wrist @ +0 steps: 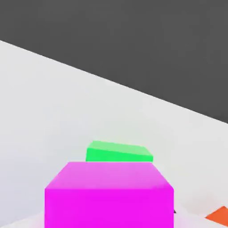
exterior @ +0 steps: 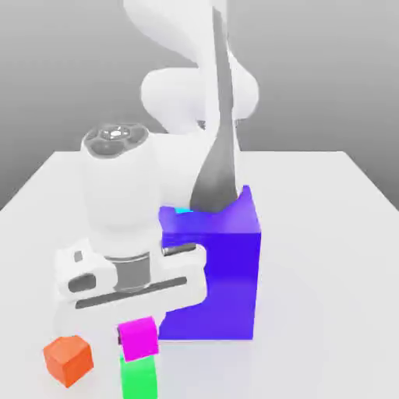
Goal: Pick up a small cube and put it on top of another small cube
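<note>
The small magenta-pink cube (exterior: 139, 340) hangs directly under my gripper (exterior: 138, 324), which is shut on it. The cube also looms close in the hand view (wrist: 109, 196). Right below it stands the small green cube (exterior: 140, 379), with the magenta cube's underside at or just above the green top; I cannot tell whether they touch. In the hand view the green cube (wrist: 118, 152) peeks out just beyond the magenta one. The white hand hides the fingers in the exterior view.
A big blue-violet block (exterior: 222, 269) stands right behind the hand, on the exterior view's right. A small cyan thing (exterior: 184, 210) peeks out on top of it. A small orange cube (exterior: 68, 359) lies on the white table (exterior: 327, 257), left of the green cube.
</note>
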